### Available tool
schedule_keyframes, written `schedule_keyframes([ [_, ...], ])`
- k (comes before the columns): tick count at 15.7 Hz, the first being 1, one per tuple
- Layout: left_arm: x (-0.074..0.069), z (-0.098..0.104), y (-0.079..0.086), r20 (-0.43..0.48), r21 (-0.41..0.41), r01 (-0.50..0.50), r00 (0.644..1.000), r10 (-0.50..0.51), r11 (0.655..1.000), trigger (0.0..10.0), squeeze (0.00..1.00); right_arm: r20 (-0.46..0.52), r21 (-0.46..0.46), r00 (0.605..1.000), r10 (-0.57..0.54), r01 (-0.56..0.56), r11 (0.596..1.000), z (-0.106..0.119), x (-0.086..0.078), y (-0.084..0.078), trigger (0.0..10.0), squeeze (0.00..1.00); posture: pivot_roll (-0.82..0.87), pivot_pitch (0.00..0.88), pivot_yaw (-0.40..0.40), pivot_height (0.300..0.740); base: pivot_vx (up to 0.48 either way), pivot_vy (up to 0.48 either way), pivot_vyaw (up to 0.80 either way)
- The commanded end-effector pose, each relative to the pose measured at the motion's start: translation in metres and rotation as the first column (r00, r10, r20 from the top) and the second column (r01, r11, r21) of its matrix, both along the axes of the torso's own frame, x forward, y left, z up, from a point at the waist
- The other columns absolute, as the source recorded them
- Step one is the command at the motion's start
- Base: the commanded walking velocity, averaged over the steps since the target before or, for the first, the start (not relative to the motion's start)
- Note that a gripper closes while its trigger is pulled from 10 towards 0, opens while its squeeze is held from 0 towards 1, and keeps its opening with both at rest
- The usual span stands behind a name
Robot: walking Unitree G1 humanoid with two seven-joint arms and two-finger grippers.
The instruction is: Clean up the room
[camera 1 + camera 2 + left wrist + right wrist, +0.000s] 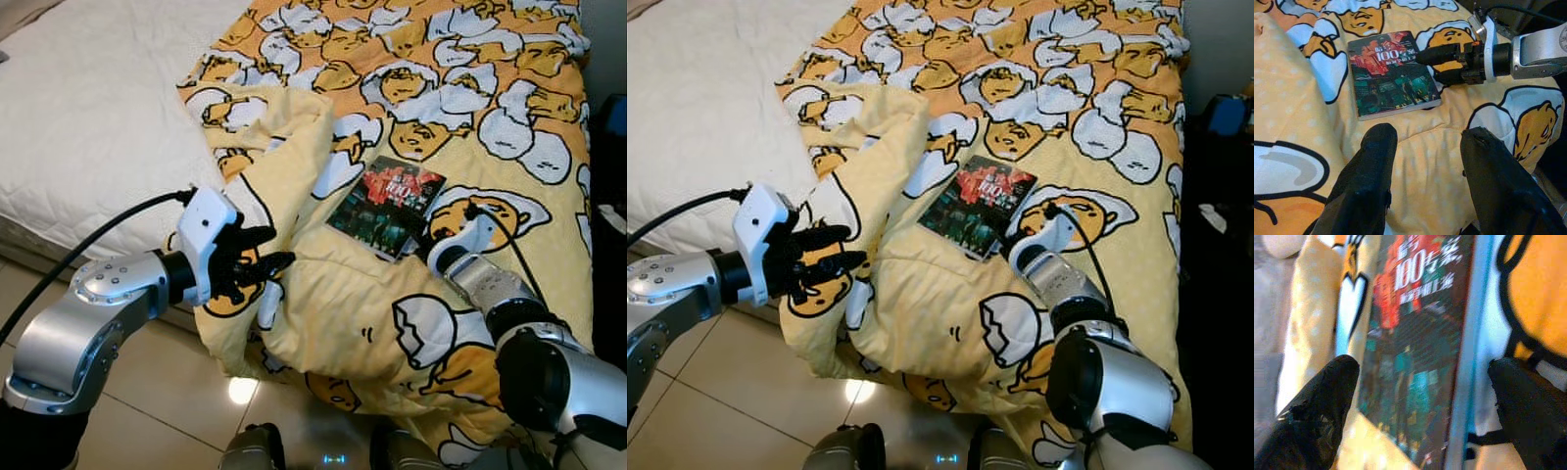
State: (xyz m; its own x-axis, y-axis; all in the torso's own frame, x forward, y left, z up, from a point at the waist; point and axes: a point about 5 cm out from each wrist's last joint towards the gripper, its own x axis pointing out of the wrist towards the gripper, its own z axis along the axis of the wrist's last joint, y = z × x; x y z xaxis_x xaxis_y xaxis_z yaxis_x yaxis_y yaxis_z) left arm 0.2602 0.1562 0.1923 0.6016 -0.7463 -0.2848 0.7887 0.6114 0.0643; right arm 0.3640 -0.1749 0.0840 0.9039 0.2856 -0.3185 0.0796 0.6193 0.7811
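Note:
A dark paperback book [387,206] with a red and green cover lies flat on a yellow cartoon-egg blanket [372,313] on the bed. My right gripper [1432,66] is open at the book's near corner. In the right wrist view its two fingers [1322,411] stand either side of the book [1420,347] without closing on it. My left gripper [274,250] is open, hovering at the rumpled blanket fold that hangs over the bed's edge, left of the book. Nothing is between its fingers [1371,171].
A bare white quilted mattress [88,117] lies to the left of the blanket. Beige tiled floor [147,392] is below the bed's edge. Dark furniture [612,196] stands close along the right side.

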Motion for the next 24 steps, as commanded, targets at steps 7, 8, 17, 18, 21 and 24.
schedule_keyframes([
  [7,-0.001,0.002,0.002,-0.002,0.021,0.021,1.0,-0.021,1.0,10.0,0.0,0.003,0.093,0.994,0.106,-0.105,0.99,-0.004,-0.006,0.009,10.0,0.0,0.08,0.219,0.064,0.74,0.0,0.0,0.0],
  [8,-0.001,0.001,0.003,-0.002,0.027,0.019,1.0,-0.019,0.999,10.0,0.0,-0.005,0.092,0.994,0.108,-0.107,0.99,-0.006,-0.007,0.009,10.0,0.0,0.08,0.222,0.063,0.74,0.0,0.0,0.0],
  [17,-0.005,-0.002,0.005,-0.01,0.041,0.018,1.0,-0.018,0.999,10.0,0.0,-0.031,0.143,0.995,0.092,-0.086,0.986,-0.022,-0.016,0.024,10.0,0.0,0.1,0.256,0.067,0.74,0.0,0.0,0.0],
  [18,-0.006,-0.002,0.005,-0.01,0.04,0.017,1.0,-0.017,0.999,10.0,0.0,0.026,0.221,0.998,0.05,-0.054,0.974,-0.011,-0.009,0.023,10.0,0.0,0.1,0.254,0.069,0.74,0.0,0.0,0.0],
  [21,-0.004,-0.002,0.006,-0.006,0.041,0.017,1.0,-0.017,0.999,10.0,0.0,0.073,0.274,0.996,0.045,-0.064,0.96,-0.001,-0.004,0.024,10.0,0.0,0.1,0.248,0.071,0.74,0.0,0.0,0.0],
  [24,-0.003,0.001,0.004,0.008,0.039,0.02,1.0,-0.02,0.999,10.0,0.0,0.112,0.32,0.992,0.052,-0.085,0.944,0.006,-0.002,0.024,10.0,0.0,0.11,0.244,0.065,0.74,0.0,0.0,0.0],
])
